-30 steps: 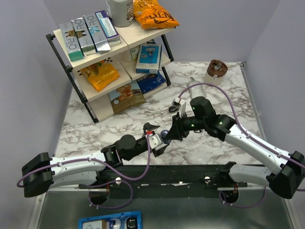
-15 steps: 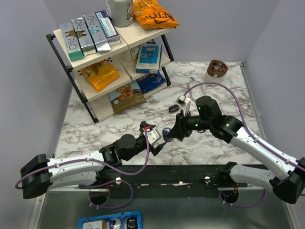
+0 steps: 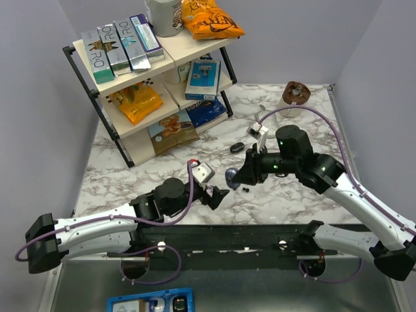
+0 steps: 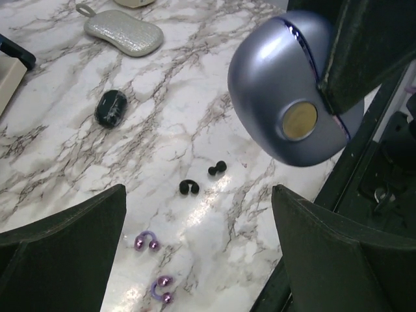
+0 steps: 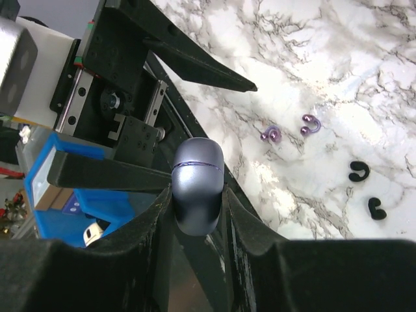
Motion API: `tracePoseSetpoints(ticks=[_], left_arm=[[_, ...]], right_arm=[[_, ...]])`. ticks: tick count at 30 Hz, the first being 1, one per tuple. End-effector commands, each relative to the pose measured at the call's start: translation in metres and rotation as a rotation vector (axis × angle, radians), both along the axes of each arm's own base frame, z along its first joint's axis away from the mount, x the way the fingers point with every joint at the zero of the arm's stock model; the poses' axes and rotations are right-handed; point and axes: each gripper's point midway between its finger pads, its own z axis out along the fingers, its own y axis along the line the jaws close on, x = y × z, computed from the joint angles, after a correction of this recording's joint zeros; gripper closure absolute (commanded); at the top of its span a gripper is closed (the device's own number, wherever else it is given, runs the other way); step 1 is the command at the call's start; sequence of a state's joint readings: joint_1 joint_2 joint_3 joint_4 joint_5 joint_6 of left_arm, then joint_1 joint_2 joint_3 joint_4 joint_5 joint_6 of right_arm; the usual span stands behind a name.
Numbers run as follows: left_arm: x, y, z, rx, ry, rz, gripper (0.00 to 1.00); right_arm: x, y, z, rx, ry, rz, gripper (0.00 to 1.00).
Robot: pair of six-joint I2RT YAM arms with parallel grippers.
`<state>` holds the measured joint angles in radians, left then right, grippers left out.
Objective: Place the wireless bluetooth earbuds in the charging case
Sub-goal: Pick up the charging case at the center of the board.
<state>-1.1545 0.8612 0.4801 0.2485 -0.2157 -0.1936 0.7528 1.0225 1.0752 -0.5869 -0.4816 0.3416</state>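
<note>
the right gripper is clamped on the lavender charging case, one finger on each flat side; in the right wrist view the case sits upright between the fingers with its lid seam closed. the left gripper is at about 7 o'clock of the case in the top view, its jaws spread wide and holding nothing. from the left wrist view the case hangs at 2 o'clock, off the marble table, showing a round gold spot on its face. the earbuds all lie loose on the marble: two black earbuds close together near the centre of that view, and two purple earbuds at about 7 o'clock of the black pair, between the open fingers. in the top view the black pair is at 4 o'clock of the held case, just beside it. a dark oval case lies at 12 o'clock of the held case, and a silver pouch lies beyond it. a shelf rack of boxes and snack bags stands at 10 o'clock on the table.
</note>
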Motion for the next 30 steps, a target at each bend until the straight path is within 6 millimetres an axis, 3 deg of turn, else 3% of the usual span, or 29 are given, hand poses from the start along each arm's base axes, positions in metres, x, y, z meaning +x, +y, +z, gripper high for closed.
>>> tracePoseSetpoints(ticks=[1,5,8,10,30], left_arm=[[-0.009,0.009,-0.013,0.162,-0.123,-0.083,0.04],[-0.007,0.014,-0.014,0.279,-0.299,-0.135,0.03],[-0.001,0.016,0.002,0.258,-0.399,-0.108,0.01],[0.001,0.015,0.001,0.289,-0.433,-0.116,0.02],[-0.028,-0.026,-0.005,0.262,-0.42,-0.277,0.04]], right_arm=[[-0.014,-0.003,0.004,-0.033,0.035,0.067,0.99],[-0.019,-0.004,-0.003,-0.065,0.067,0.099,0.99],[-0.023,0.0,-0.007,-0.068,0.097,0.135,0.99],[-0.023,0.001,-0.014,-0.081,0.116,0.15,0.99],[-0.002,0.025,-0.053,-0.093,0.183,0.131,0.99]])
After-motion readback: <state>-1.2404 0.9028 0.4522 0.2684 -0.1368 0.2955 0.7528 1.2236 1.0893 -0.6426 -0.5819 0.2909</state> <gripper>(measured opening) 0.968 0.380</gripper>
